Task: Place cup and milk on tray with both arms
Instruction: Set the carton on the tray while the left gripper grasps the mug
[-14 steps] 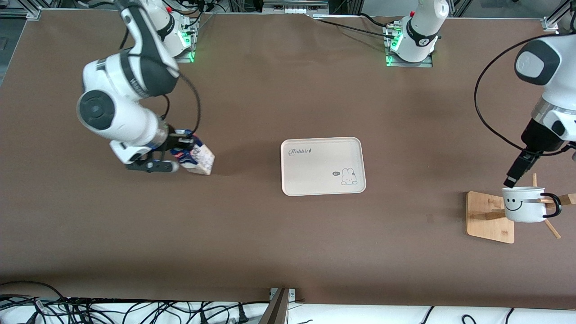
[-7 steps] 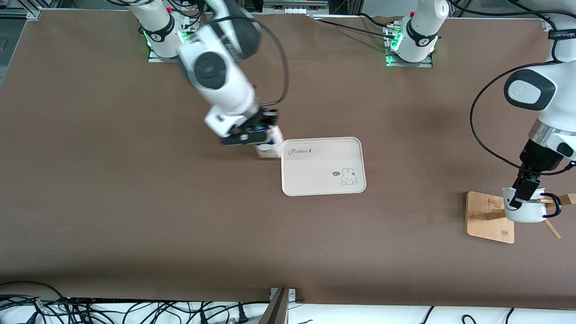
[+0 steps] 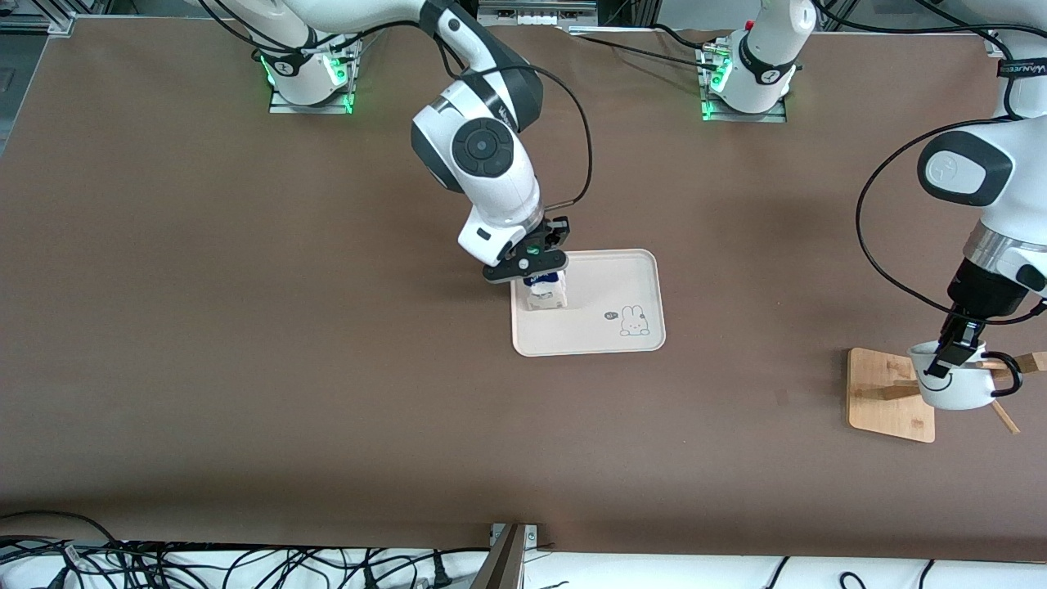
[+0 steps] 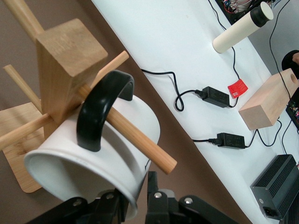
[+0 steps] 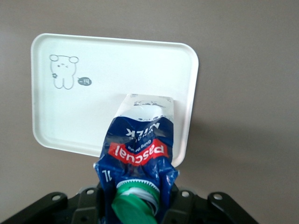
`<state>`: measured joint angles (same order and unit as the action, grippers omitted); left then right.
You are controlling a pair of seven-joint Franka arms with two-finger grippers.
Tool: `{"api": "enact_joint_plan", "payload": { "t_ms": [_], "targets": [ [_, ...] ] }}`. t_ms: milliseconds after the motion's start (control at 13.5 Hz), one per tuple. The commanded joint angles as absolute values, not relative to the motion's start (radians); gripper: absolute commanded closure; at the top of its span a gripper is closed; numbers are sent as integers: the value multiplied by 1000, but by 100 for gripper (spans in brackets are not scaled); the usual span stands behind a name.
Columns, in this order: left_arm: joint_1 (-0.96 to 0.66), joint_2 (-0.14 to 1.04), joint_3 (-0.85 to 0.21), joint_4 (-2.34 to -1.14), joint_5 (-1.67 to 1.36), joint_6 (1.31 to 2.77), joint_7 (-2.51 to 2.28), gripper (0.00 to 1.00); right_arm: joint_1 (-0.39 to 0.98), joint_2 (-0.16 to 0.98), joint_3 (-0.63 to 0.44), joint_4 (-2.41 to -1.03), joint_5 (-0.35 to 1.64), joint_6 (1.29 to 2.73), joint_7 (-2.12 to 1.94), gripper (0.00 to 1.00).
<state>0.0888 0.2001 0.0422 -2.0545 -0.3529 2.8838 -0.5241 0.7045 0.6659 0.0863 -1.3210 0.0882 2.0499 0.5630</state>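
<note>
Right gripper (image 3: 541,270): pinched on the top of the milk carton (image 3: 545,292), holding it over the tray (image 3: 597,331), at the tray's end toward the right arm's side of the table
Milk carton: dark blue and white with red print, green cap (image 5: 135,205) up between the black fingers (image 5: 180,205); hangs roughly upright, and whether its base touches the tray cannot be told
Tray: cream, rounded corners, flat near the middle of the brown table (image 3: 245,393); a small rabbit drawing (image 3: 632,321) sits on the half toward the left arm's end
Left gripper (image 3: 949,360): at the cup (image 3: 957,391), one finger inside and one outside, closed on the white rim
Cup: white mug with black loop handle (image 4: 100,109), hung by the handle on a peg (image 4: 135,137) of the wooden mug stand (image 3: 887,393), tilted on its side, at the left arm's end of the table, well apart from the tray
Mug stand: square wooden base, upright post (image 4: 63,70) with several pegs
Table edge: cables (image 3: 204,564) on a white strip nearest the front camera
</note>
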Motion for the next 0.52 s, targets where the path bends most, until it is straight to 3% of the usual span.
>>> {"api": "enact_joint_plan", "payload": {
  "t_ms": [0,222,444],
  "targets": [
    [91,206,38,-2037,-379,2888,-495,90,718,690,81,-1282,52,2008,549,56],
    [87,204,38,-2030,-377,2887,-497,100,724,712,80,-1282,51,2019,554,56],
    [86,201,26,-2023,-367,2882,-499,100,724,730,80,-1281,51,2032,560,50]
  ]
}}
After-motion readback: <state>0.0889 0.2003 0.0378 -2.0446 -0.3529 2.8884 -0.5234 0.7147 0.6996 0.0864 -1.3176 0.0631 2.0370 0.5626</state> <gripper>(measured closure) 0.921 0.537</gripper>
